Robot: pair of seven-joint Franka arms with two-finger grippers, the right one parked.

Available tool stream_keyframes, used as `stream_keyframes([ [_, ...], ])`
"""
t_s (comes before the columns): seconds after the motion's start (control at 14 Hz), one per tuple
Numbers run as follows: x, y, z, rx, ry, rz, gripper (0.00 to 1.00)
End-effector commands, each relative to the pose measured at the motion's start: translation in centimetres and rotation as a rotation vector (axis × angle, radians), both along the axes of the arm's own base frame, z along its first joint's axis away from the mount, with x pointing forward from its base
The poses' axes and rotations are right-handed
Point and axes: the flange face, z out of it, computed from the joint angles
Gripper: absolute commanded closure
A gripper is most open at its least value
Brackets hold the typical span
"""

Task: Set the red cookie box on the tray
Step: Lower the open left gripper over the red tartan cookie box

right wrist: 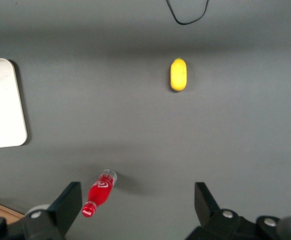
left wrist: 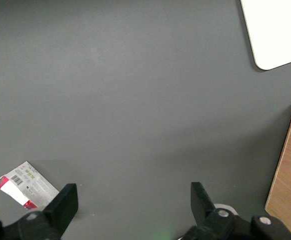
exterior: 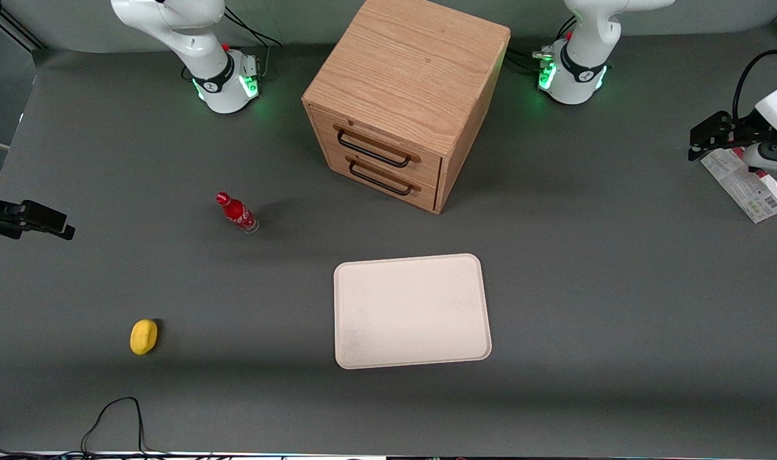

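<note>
The red cookie box (exterior: 749,188) lies flat on the table at the working arm's end, its grey-white printed face with barcode up and a red edge showing. My gripper (exterior: 705,137) hovers high above the table. In the left wrist view the gripper (left wrist: 133,200) is open, with bare table between its fingers. There the red cookie box (left wrist: 23,184) lies outside the gap, beside one finger (left wrist: 65,202) that covers one of its corners. The cream-white tray (exterior: 411,311) sits empty in mid-table, nearer the front camera than the cabinet; its corner (left wrist: 280,30) also shows.
A wooden drawer cabinet (exterior: 401,96) stands farther from the front camera than the tray, both drawers shut. Toward the parked arm's end stand a small red-capped cola bottle (exterior: 236,213) and a yellow object (exterior: 144,336). A black cable (exterior: 117,415) loops at the front edge.
</note>
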Motion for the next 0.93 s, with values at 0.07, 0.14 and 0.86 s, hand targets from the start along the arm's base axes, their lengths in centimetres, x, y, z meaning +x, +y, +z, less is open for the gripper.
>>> stream_keyframes([
  [0.07,0.2,0.0,1.0,-0.008,0.004,0.001,0.00],
  [0.14,0.2,0.0,1.2,-0.005,0.001,-0.007,0.00],
  [0.86,3.2,16.4,-5.9,0.124,-0.045,0.236,0.01],
])
